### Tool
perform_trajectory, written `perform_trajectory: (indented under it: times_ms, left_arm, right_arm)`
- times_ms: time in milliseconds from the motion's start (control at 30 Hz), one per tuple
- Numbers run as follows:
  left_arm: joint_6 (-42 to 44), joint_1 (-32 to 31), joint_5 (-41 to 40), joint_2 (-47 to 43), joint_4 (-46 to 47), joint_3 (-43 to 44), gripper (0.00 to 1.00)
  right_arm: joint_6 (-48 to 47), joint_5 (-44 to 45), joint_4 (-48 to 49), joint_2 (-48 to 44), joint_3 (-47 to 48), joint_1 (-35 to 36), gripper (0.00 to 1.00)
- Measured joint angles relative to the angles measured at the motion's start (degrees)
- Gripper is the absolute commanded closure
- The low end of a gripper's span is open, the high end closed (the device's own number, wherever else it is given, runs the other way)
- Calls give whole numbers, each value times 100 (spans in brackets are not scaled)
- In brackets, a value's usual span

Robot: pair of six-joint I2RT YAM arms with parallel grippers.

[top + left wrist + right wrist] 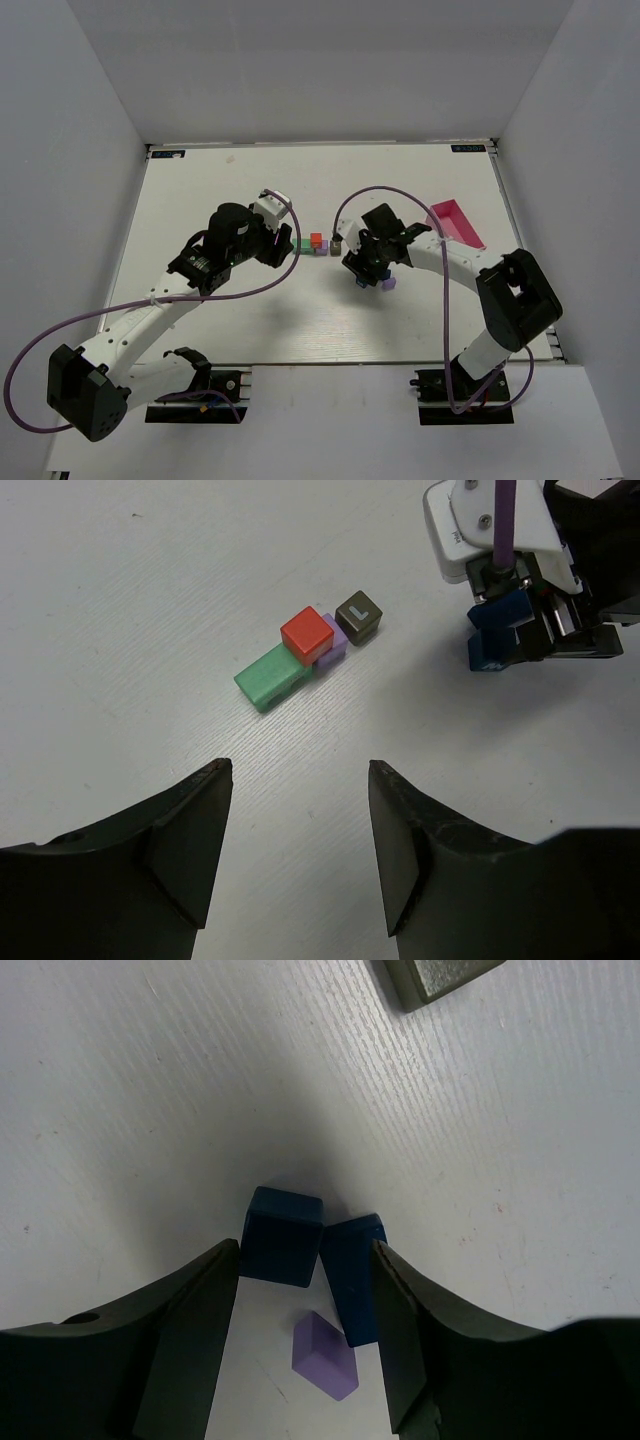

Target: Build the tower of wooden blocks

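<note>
Wood blocks [314, 243] sit clustered as a low tower [300, 652] near the middle of the white bench [200, 190]. A green bar [268, 677] lies flat, and a red cube [307, 630] rides higher where it meets a purple piece [336, 648]. A dark cube [359, 615] with a pale L touches the purple one. My left tool [300, 830] hangs near this cluster, spread wide and empty. My right tool [302, 1255] is just to the right of the cluster and hangs open over two blue blocks [283, 1235] side by side on the bench. A lilac block [325, 1355] lies on the bench beside them. The bench top shows a faint grain up close. Plain pale grey walls [80, 100] close it in on three sides, and a pink tray [455, 222] rests toward its right edge.
</note>
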Motion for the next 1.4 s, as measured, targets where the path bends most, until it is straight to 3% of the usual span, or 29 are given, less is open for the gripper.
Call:
perform_trajectory:
  times_ms: [467, 700, 867, 1400]
  left_arm:
    - [0, 0, 55, -9, -4, 0, 33]
    - [-4, 0, 72, -66, -7, 0, 33]
    - [-4, 0, 87, -66, -20, 0, 33]
    - [-4, 0, 118, -68, -22, 0, 33]
  right_arm:
    - [-4, 66, 0, 243, 22, 68, 43]
    - [-31, 61, -4, 284, 22, 83, 52]
    - [-87, 37, -11, 284, 22, 92, 65]
    - [-496, -302, -238, -149, 330, 114, 75]
